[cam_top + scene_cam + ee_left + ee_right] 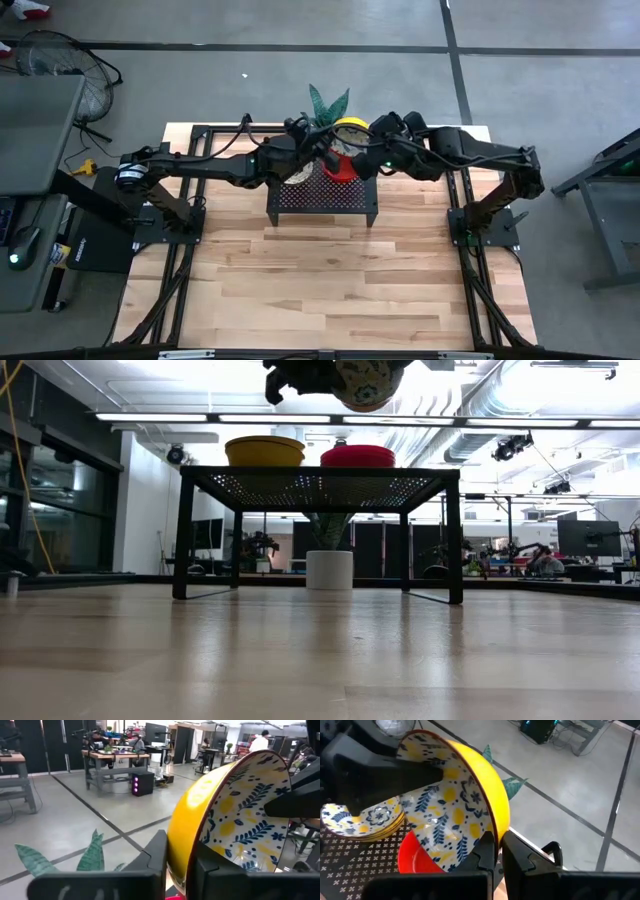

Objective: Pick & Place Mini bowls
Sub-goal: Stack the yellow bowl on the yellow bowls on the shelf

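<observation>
While tipped on edge above black mesh stand (pixel 322 196), patterned bowl (pixel 455 815), rim pinched by both grippers' fingers.

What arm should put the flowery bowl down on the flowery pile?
Left, probably. Both the left end effector and right end effector pinch the flowery bowl by its rim, but the flowery pile sits on the left arm's side of the black stand, with the red bowls nearer the right.

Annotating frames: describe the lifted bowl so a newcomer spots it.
Start at the black mesh stand. Above it, the left claw and right claw both pinch one tilted bowl: yellow outside, blue floral inside, unlike the red bowl and patterned stack resting below.
</observation>
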